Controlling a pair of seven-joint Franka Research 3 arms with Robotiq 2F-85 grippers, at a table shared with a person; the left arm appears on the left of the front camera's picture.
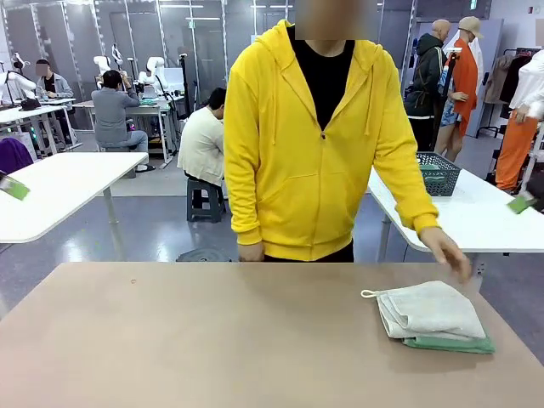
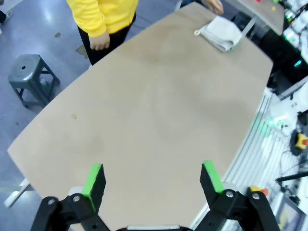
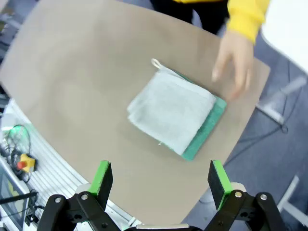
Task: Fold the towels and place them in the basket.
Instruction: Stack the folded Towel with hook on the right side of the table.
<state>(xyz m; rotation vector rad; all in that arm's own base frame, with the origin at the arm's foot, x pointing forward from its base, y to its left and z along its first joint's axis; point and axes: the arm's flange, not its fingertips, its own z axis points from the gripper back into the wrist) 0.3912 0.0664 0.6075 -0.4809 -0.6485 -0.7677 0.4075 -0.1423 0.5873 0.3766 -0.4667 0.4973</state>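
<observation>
Behind person, front cam: basket (image 1: 439, 172)

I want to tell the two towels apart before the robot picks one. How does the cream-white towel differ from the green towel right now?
The cream-white towel lies on top; the green towel lies underneath it. The cream-white towel shows almost whole, while the green towel shows as a strip along two edges. A thin loop sticks out at the cream-white towel's corner; I see none on the green towel. Both are folded and stacked on the table, near the person's hand.
</observation>
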